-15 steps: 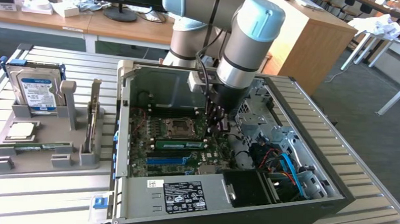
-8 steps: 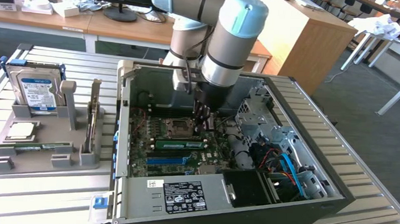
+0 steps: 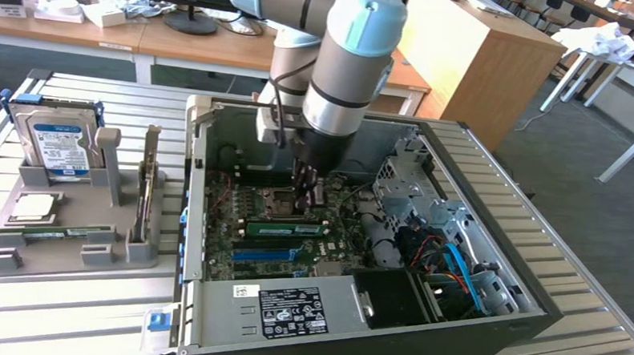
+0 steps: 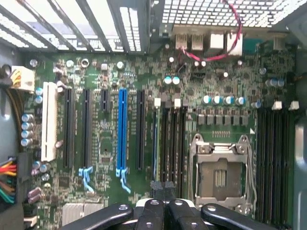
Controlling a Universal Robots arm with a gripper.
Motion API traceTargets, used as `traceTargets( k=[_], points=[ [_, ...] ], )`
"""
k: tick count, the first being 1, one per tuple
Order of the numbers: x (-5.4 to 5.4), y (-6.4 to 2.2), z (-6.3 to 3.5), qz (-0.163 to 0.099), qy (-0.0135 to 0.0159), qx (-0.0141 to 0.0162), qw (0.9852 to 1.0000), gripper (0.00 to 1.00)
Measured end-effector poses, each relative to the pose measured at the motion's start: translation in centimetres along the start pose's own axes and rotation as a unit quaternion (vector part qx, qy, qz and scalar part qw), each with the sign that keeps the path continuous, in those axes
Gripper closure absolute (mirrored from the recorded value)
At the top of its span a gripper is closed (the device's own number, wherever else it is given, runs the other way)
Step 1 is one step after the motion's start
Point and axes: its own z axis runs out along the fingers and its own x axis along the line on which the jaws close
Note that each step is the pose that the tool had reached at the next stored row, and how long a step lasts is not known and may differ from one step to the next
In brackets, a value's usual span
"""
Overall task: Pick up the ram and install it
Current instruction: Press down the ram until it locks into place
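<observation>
Case [image 3: 226, 302] lies open on the tabletop. Over the motherboard's [image 4: 103, 143] middle your pincer [image 4: 163, 189] is clenched empty, near the ram [image 3: 286, 228] standing in its slot. Light, stiff, fragile: hold its long edges, not chips.

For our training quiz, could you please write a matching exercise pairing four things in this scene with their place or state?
1 gripper; 2 hard drive; 3 ram in the case; 4 processor chip.
A flat on the grey holder; B shut, above the motherboard; C upright in the grey holder; D standing in its slot on the motherboard.
Pairs: 1-B, 2-C, 3-D, 4-A.
</observation>
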Motion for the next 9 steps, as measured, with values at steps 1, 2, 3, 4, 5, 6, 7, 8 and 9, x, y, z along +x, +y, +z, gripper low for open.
traceTargets(
  k=[1, 2, 3, 4, 5, 6, 7, 8, 9],
  points=[
    [0.0, 0.19, 0.0, 0.0, 0.0, 0.0, 1.0, 0.9],
    [0.0, 0.35, 0.01, 0.0, 0.0, 0.0, 1.0, 0.9],
    [0.0, 0.49, 0.01, 0.0, 0.0, 0.0, 1.0, 0.9],
    [0.0, 0.65, 0.02, 0.0, 0.0, 0.0, 1.0, 0.9],
    [0.0, 0.8, 0.02, 0.0, 0.0, 0.0, 1.0, 0.9],
    [0.0, 0.96, 0.03, 0.0, 0.0, 0.0, 1.0, 0.9],
    [0.0, 1.12, 0.03, 0.0, 0.0, 0.0, 1.0, 0.9],
    [0.0, 1.29, 0.04, 0.0, 0.0, 0.0, 1.0, 0.9],
    [0.0, 1.47, 0.04, 0.0, 0.0, 0.0, 1.0, 0.9]
  ],
)
